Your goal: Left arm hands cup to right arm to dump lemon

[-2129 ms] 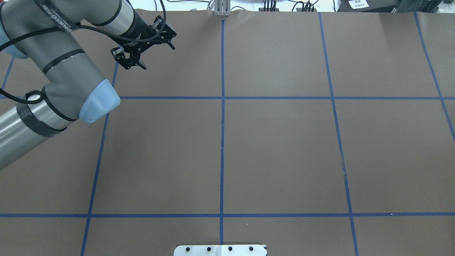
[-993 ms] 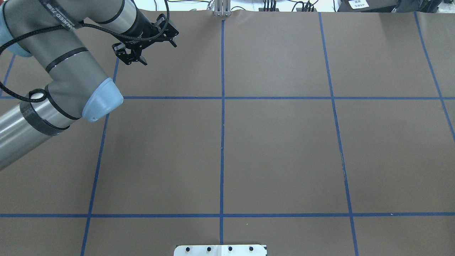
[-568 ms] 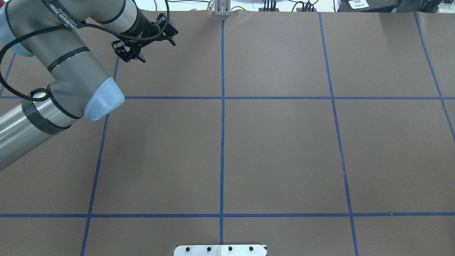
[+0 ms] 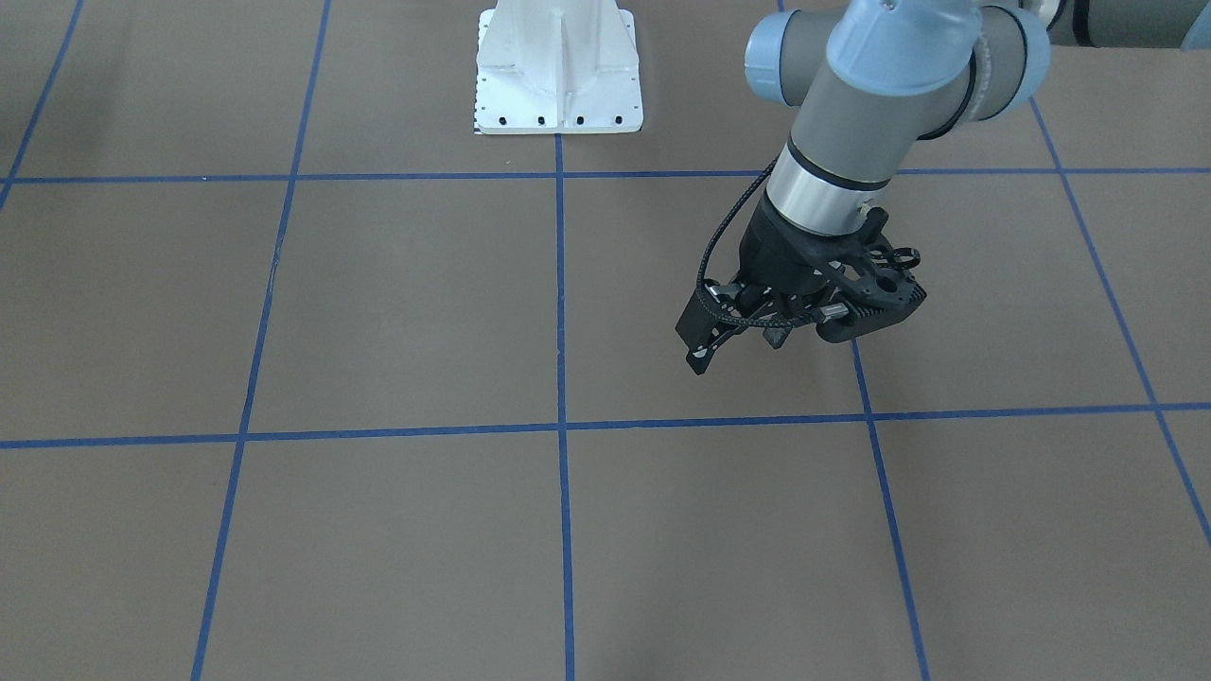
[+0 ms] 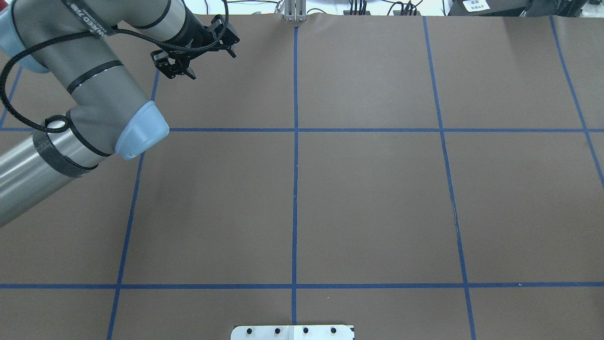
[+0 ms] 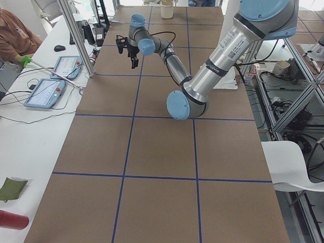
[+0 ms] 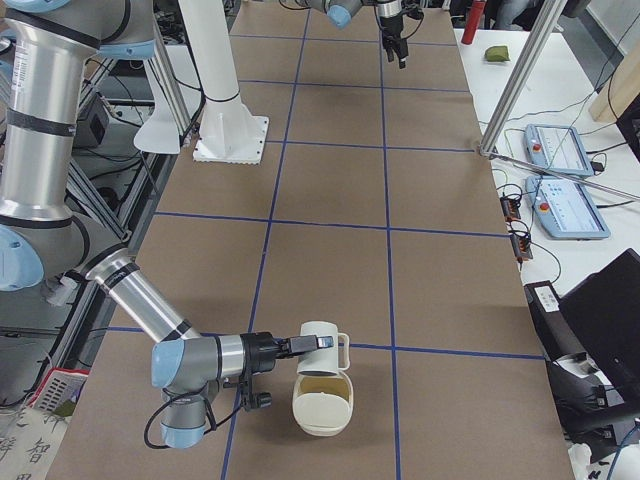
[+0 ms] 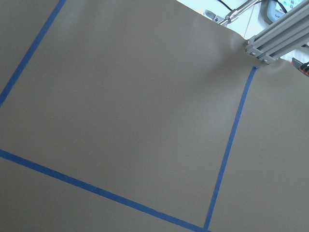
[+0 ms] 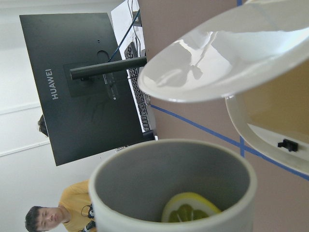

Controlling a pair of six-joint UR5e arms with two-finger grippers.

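My left gripper (image 5: 177, 72), in its black holed bracket, hangs open and empty over the far left of the table; it also shows in the front view (image 4: 757, 333). The left wrist view shows bare table, with a metal post and cables at its edge. In the exterior right view my right gripper (image 7: 305, 345) is at the white cup (image 7: 325, 345), which lies tipped on its side above a white container (image 7: 322, 405). The right gripper is closed on the cup. The right wrist view looks into the cup (image 9: 169, 164), with a lemon slice (image 9: 190, 209) inside.
The white container's rim (image 9: 270, 140) and white curved lid (image 9: 217, 63) sit just past the cup. A white robot pedestal (image 4: 558, 85) stands at the middle of one table edge. A metal post (image 5: 295, 12) stands at the far edge. Teach pendants (image 6: 45, 91) and an operator are beside the table.
My left arm has drawn its empty gripper a little toward the table's far edge, and its elbow has shifted slightly right. Nothing else in the overhead view has moved.
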